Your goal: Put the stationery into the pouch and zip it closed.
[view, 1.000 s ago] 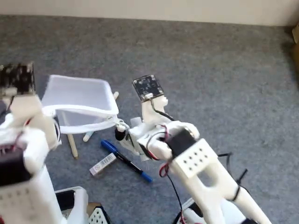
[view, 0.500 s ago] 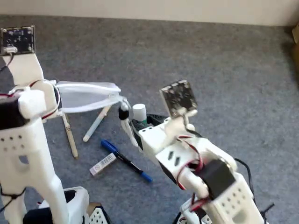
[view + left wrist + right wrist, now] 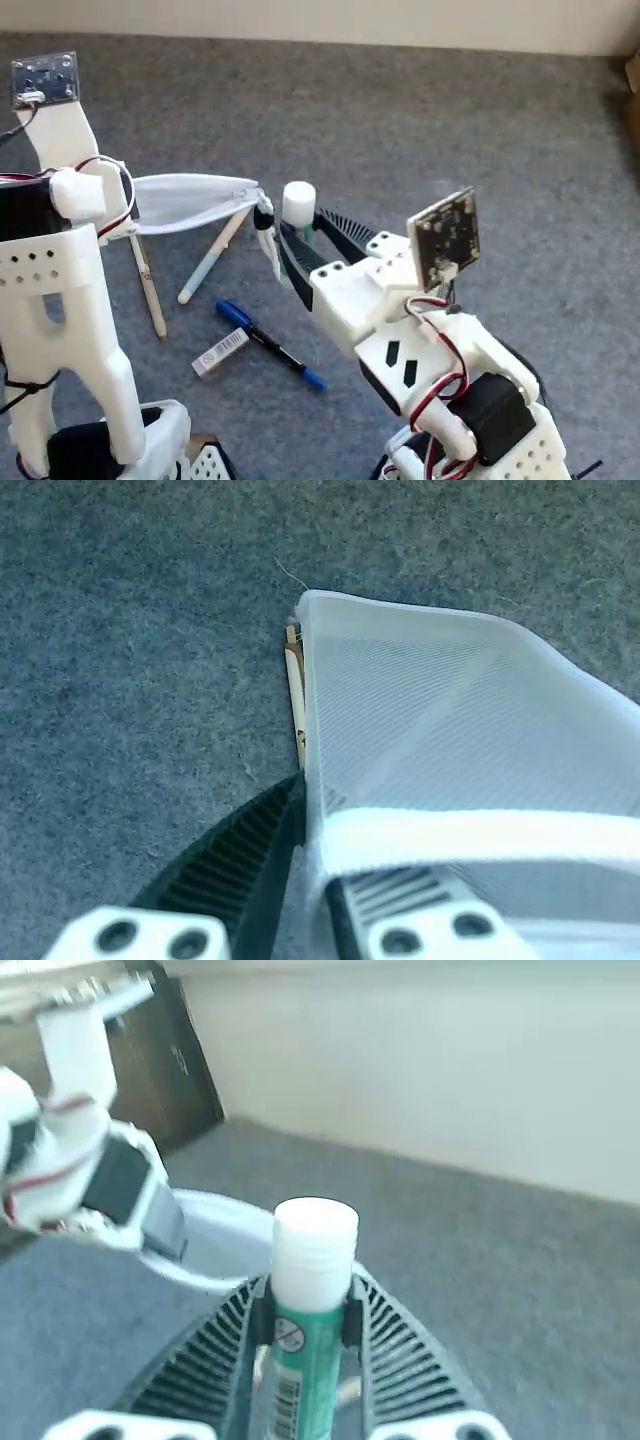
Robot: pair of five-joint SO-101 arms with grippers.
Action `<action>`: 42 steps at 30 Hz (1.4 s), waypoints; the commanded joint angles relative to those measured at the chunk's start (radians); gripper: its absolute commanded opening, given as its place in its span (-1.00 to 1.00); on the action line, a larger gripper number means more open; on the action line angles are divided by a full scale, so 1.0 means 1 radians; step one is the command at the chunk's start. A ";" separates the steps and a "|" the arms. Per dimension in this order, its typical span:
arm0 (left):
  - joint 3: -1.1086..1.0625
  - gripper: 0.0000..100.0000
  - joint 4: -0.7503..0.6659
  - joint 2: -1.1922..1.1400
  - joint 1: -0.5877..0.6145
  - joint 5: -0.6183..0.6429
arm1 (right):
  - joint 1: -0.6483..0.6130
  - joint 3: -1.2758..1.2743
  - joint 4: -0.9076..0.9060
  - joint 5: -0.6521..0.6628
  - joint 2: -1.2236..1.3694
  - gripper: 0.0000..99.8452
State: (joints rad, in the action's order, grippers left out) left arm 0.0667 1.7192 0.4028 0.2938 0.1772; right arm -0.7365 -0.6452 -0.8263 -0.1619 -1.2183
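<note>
The left end effector (image 3: 312,815) pinches the white mesh pouch (image 3: 190,200) by its rim, while the right end effector (image 3: 305,1305) clasps a green glue stick (image 3: 298,202) upright just beside the pouch's three o'clock end.

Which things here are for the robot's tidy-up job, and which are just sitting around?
For the job:
- pouch, held by the left gripper
- glue stick, held in the right gripper
- blue pen
- pale pen
- wooden pencil
- small white stick

Just sitting around:
- grey carpet
- dark cabinet
</note>
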 commanded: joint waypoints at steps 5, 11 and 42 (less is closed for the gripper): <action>0.051 -0.99 -0.002 -0.001 -0.028 0.014 | -0.096 0.016 0.202 0.008 -0.019 -0.99; 0.053 -0.99 -0.002 0.001 -0.028 0.014 | -0.174 -0.027 0.361 0.014 -0.016 -0.99; 0.045 -0.99 -0.002 0.005 -0.028 0.014 | -0.171 -0.392 1.357 0.172 0.420 -0.99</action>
State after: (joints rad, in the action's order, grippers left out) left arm 0.0667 1.7192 0.4028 0.2862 0.1803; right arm -0.8976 -1.1055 0.4764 -0.0054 -0.8255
